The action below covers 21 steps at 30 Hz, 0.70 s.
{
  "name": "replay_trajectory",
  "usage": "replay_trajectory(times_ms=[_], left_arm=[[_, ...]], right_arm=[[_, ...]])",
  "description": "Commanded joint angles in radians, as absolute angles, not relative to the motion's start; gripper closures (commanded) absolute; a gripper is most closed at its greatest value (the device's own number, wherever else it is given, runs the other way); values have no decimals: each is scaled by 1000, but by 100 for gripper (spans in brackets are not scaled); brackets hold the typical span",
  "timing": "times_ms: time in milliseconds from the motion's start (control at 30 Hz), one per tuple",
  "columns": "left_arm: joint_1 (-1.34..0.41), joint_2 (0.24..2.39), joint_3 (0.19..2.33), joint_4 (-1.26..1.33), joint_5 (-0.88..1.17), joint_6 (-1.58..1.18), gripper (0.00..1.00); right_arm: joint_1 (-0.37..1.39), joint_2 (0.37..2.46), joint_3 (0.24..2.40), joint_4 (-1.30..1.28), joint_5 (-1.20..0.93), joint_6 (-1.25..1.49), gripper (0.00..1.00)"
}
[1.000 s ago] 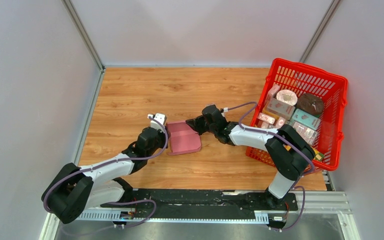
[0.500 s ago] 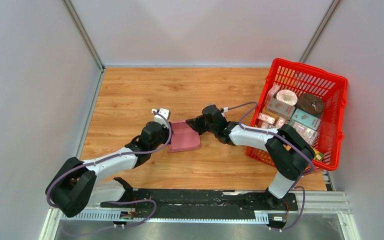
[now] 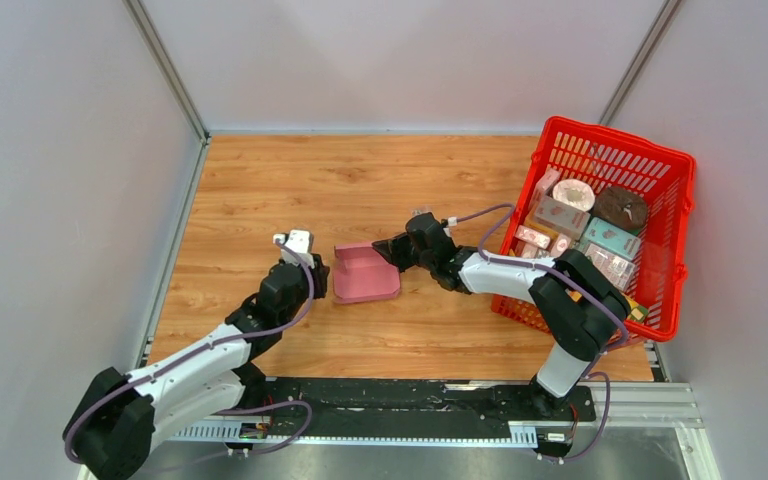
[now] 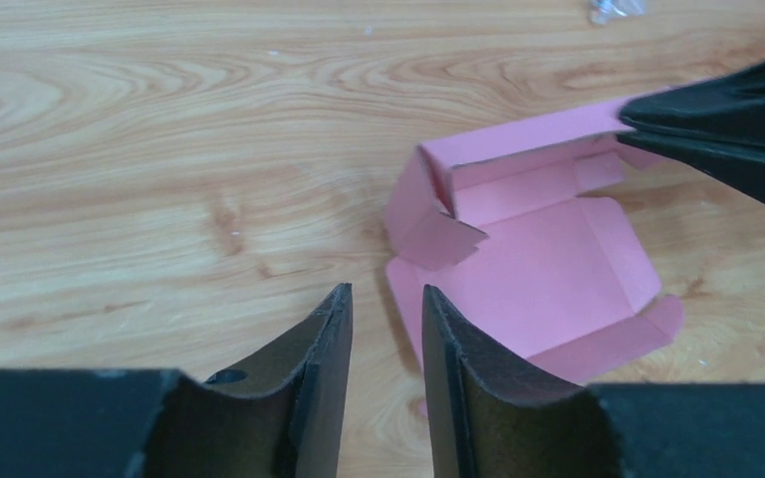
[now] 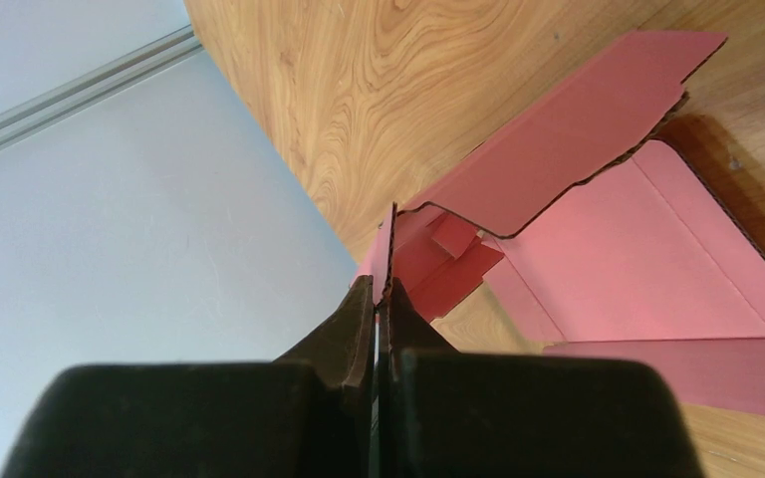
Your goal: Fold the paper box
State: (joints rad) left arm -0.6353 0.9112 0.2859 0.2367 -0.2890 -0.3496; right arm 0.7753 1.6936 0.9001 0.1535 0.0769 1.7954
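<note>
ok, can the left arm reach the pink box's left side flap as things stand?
Probably yes. The left jaws stand parted just short of the paper box, bare table between, nothing in the way. The right jaws pinch only its far right end, clear of that flap.

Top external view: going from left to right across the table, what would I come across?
Left gripper, open → pink paper box, partly folded → right gripper, pinching the box's wall → red mesh basket.
</note>
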Motion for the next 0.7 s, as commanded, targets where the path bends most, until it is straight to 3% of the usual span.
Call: replay_trajectory(times_ms=[0,267,667], left_arm=[[-638,853,271,206,-446,-390,58],[-640,1057,345,348,-336,-314,55],[-638,1086,308,468,-256,-292,55]], right_arm=[[778,1681,881,156,84,1784,100],[781,1700,882,152,86,1786,100],[788,1713,827,187,100,1740,100]])
